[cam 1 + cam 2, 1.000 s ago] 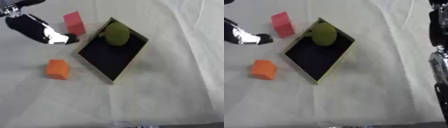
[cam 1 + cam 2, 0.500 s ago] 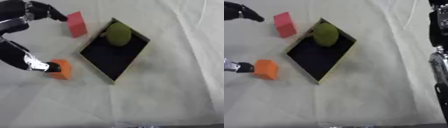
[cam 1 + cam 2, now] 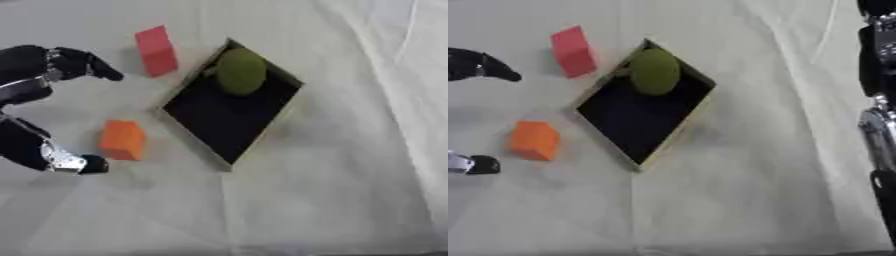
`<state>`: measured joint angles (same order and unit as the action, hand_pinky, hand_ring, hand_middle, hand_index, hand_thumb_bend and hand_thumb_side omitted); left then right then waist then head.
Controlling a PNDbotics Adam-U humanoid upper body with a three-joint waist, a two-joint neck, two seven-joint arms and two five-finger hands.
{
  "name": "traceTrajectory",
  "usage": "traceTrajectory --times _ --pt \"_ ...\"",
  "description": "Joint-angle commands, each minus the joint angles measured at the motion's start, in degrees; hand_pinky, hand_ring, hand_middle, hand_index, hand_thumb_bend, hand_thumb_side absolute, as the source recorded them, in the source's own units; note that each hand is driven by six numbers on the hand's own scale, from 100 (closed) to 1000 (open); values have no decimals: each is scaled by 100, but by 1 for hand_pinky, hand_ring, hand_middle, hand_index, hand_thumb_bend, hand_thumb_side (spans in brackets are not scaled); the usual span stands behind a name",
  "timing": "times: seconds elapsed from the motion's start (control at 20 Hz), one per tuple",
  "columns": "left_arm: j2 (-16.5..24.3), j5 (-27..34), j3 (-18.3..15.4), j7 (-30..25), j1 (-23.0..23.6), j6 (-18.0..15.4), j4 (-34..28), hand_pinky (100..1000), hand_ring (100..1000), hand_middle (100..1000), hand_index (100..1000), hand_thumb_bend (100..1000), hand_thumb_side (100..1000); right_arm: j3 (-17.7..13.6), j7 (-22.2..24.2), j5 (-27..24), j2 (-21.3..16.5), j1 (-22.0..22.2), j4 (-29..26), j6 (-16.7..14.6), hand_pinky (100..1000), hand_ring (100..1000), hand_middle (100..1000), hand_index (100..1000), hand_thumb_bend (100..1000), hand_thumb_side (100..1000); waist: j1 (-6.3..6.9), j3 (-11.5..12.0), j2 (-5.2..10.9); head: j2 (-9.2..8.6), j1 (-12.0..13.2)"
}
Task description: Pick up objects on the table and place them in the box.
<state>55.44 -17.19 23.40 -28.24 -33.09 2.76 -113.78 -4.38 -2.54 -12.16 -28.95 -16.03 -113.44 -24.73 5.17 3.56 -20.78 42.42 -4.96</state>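
A shallow box with a black inside and a tan rim lies askew mid-table. A green rounded object sits in its far corner. A red block stands just left of the box's far end. An orange block lies left of the box. My left hand comes in from the left, open and spread wide. Its fingers point above the orange block and its thumb lies just below and left of it, holding nothing. My right arm shows, along the right edge.
A pale cloth with soft creases covers the table. The right arm's black and silver segments run down the right edge of the right eye view.
My left hand has come down from beside the red block to the orange block. The blocks, box and green object have not moved.
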Motion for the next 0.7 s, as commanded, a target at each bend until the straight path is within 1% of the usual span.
traceTrajectory --times 0.05,0.25,0.55,0.7 --pt "167 -17 -41 -19 -7 50 -82 923 868 825 938 662 525 -37 23 65 -60 -30 -116 -12 871 918 704 808 100 620 -86 19 12 -91 29" --pt "112 -101 -1 -18 7 174 -82 931 876 836 958 661 515 -32 41 94 -20 -31 -116 5 871 919 704 808 100 620 -87 11 -48 -146 41" --pt "23 -217 60 -46 24 292 -82 937 881 840 962 669 534 -28 61 151 25 -28 -116 -9 872 921 704 808 100 620 -73 -8 -131 -231 48" --pt "6 -258 76 -52 44 363 -82 935 879 838 959 664 523 -20 72 171 59 -22 -116 -2 872 922 704 808 100 621 -65 -12 -159 -283 55"
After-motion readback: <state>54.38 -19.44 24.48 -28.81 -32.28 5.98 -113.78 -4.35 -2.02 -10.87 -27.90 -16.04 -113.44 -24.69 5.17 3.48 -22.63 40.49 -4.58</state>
